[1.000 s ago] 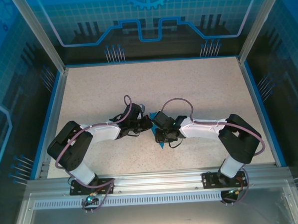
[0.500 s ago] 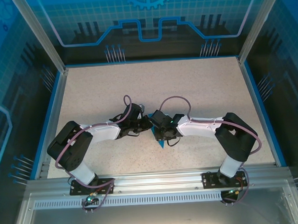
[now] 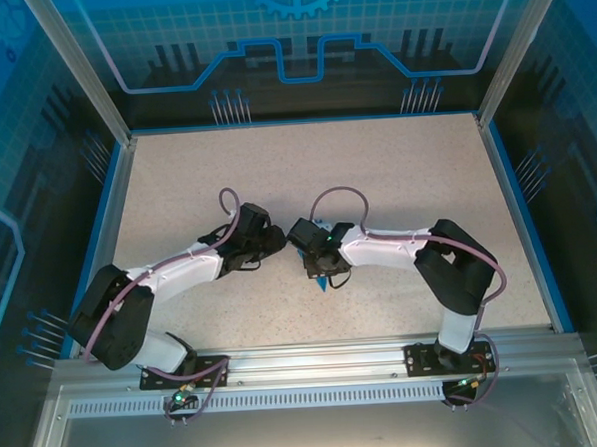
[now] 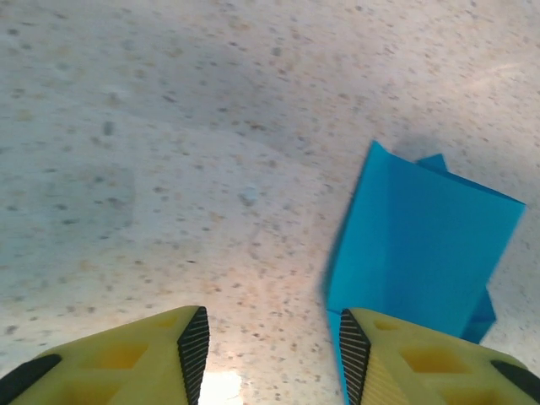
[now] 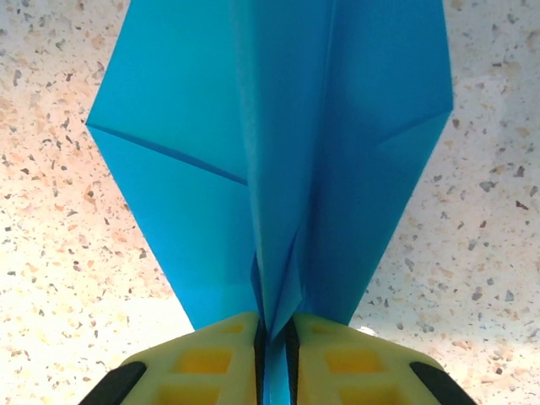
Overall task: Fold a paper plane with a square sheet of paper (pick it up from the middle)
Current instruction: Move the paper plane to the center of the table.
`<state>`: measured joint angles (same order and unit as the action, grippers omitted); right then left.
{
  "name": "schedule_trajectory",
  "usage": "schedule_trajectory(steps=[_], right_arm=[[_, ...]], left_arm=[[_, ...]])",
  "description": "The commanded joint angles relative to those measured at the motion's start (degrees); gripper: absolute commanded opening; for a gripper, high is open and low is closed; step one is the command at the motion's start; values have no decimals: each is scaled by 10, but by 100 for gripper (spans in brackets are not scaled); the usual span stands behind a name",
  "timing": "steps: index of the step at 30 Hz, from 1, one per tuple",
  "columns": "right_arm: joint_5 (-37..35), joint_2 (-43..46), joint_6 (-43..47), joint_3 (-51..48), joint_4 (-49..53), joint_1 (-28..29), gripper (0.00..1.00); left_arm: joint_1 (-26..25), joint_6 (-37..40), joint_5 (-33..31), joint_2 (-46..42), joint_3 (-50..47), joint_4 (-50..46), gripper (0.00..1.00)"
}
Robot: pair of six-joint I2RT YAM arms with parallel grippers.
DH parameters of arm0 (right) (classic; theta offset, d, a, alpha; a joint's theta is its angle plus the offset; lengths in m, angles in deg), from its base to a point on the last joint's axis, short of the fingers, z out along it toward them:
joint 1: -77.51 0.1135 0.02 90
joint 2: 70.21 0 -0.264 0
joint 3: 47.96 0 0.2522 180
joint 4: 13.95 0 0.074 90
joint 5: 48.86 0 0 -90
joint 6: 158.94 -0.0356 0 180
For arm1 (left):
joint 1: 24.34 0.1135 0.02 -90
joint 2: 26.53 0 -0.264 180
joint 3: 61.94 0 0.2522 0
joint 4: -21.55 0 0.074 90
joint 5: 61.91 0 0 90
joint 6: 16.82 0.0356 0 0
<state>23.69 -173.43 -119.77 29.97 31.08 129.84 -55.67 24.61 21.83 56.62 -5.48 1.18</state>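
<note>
Pinching the paper plane [image 5: 278, 152] at its centre fold in our right gripper [image 5: 272, 346] (left gripper [image 4: 268, 346] parted, empty), we risk thin paper slipping free or creases springing open.

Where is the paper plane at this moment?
In the right wrist view the paper plane is pinched by its middle fold in the right claw. Seen from above, it sits near the table's middle, just right of the left claw.
</note>
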Motion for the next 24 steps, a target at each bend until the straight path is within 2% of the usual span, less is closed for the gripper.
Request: schedule_trajectory(steps=[1, 8, 18, 24], right_arm=[[-35, -20, -5, 20, 45, 13, 18], [-38, -37, -8, 32, 51, 15, 22], [-68, -22, -11, 38, 67, 14, 8], [-74, 12, 38, 47, 42, -30, 7]], left_arm=[[8, -15, -25, -16, -13, -44, 51], [13, -15, -24, -16, -14, -49, 55], [14, -16, -25, -17, -16, -56, 59], [16, -19, -48, -29, -21, -80, 72]])
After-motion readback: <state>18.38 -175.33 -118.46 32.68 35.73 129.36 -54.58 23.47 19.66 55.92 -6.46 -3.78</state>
